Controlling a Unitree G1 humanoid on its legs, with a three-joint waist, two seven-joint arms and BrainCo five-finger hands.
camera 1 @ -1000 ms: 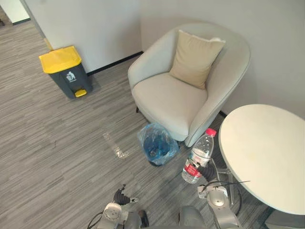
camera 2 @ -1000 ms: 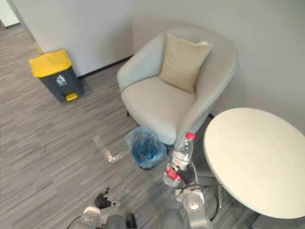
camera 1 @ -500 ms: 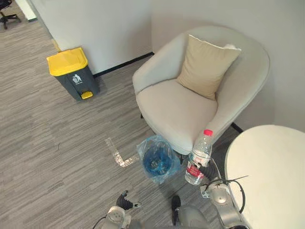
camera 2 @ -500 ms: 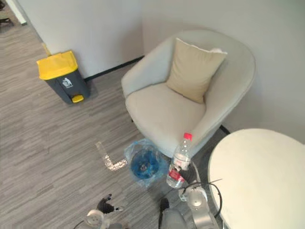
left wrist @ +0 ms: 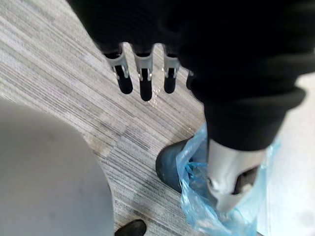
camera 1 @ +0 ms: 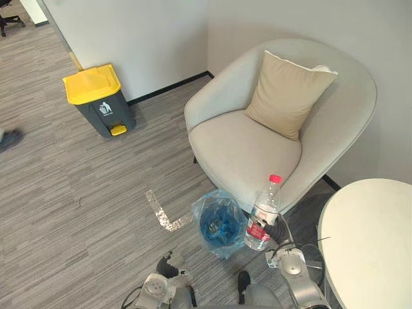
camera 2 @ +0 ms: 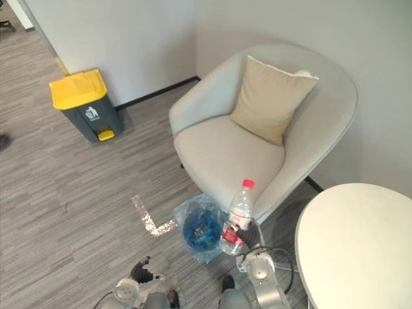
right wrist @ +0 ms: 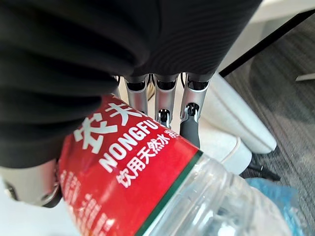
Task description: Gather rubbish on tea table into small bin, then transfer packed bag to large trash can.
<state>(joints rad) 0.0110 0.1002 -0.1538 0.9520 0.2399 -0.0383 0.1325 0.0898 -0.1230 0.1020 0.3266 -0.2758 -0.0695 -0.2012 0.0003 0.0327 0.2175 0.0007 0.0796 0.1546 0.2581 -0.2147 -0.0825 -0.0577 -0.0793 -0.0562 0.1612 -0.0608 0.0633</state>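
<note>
your right hand [right wrist: 166, 98] is curled round the bottle [camera 1: 263, 212], upright just beside the blue-bagged bin [camera 1: 205, 219] by the chair [camera 1: 244, 141]; your left hand [left wrist: 141, 73] hangs empty, fingers straight.

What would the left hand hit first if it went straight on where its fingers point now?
Most likely the grey striped floor: the left hand aims its straight fingers at it. The small dark bin lined with a blue plastic bag sits just past that spot; depth is unclear, so it may come first.
</note>
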